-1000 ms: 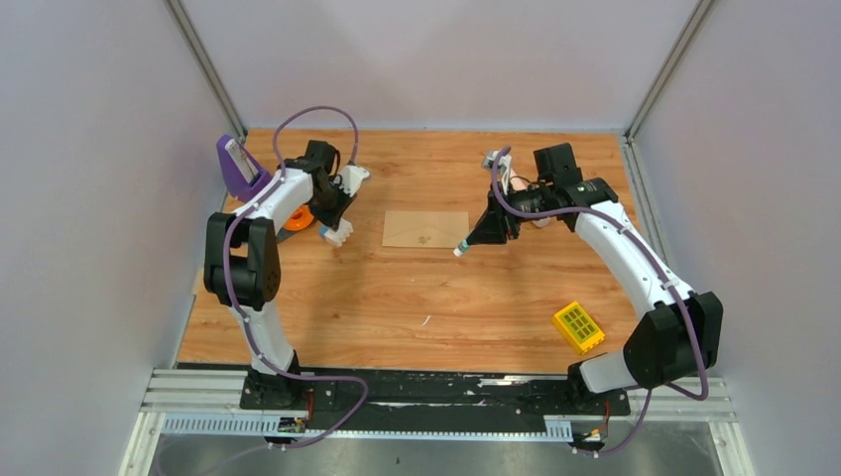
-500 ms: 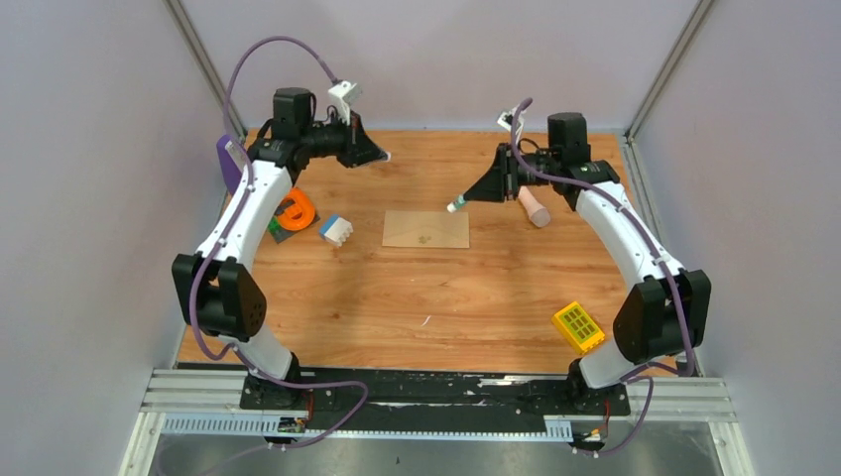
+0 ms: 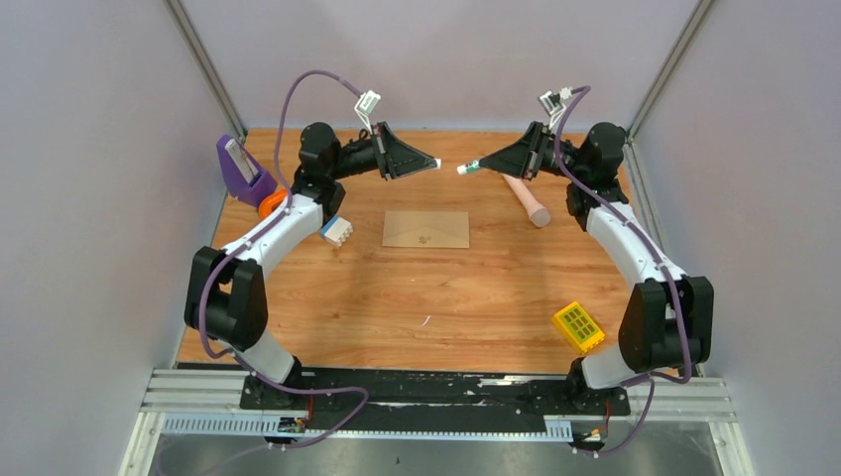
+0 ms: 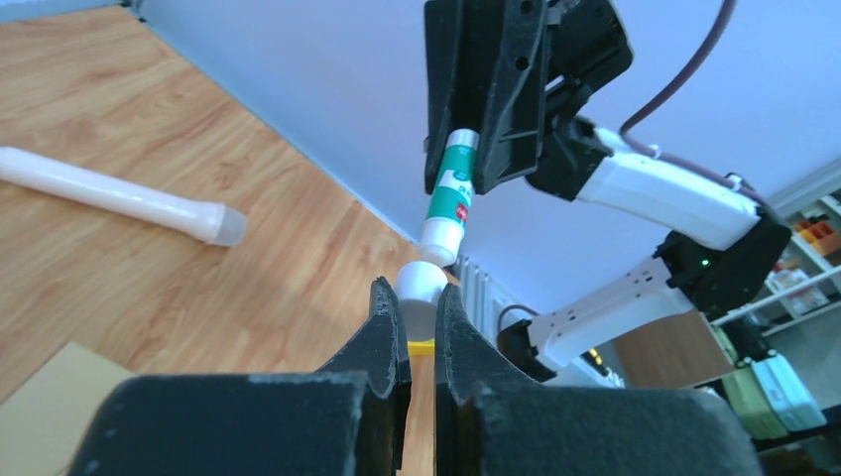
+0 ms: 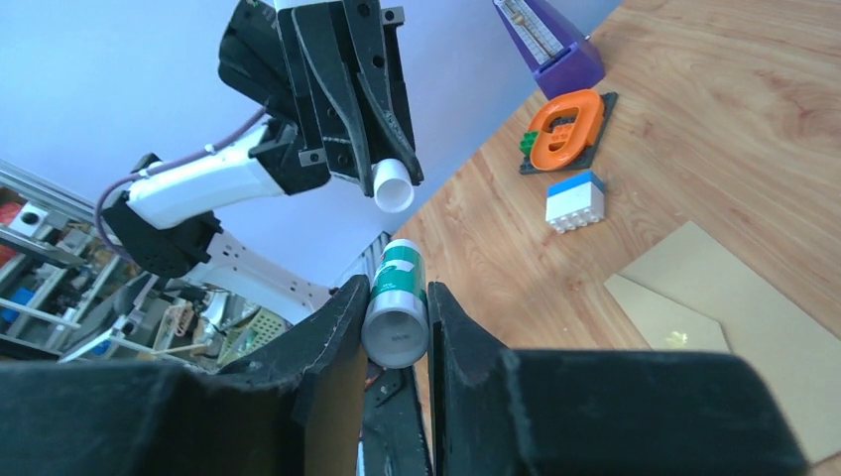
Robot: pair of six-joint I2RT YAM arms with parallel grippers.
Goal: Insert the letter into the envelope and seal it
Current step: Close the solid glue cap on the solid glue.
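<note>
The tan envelope (image 3: 426, 230) lies flat mid-table, its pointed flap folded down on its body; it also shows in the right wrist view (image 5: 734, 307). The letter is not in view. My right gripper (image 3: 476, 166) is raised above the table and shut on a green-and-white glue stick (image 5: 397, 307), nozzle end pointing left. My left gripper (image 3: 434, 163) is raised opposite it and shut on a small white cap (image 4: 422, 285). In the left wrist view the glue stick (image 4: 449, 193) hangs just above the cap, a small gap between them. Both are high above the envelope's far side.
A pale cylinder (image 3: 529, 201) lies right of the envelope. A blue-and-white block (image 3: 336, 230), an orange ring (image 3: 270, 201) and a purple stand (image 3: 241, 169) sit at the left. A yellow block (image 3: 578, 328) lies front right. Grey walls enclose the table.
Both arms have risen and swung toward each other. The left gripper left the blue-and-white block's area; the right carried the glue stick up from beside the envelope. Their tips now nearly meet.
</note>
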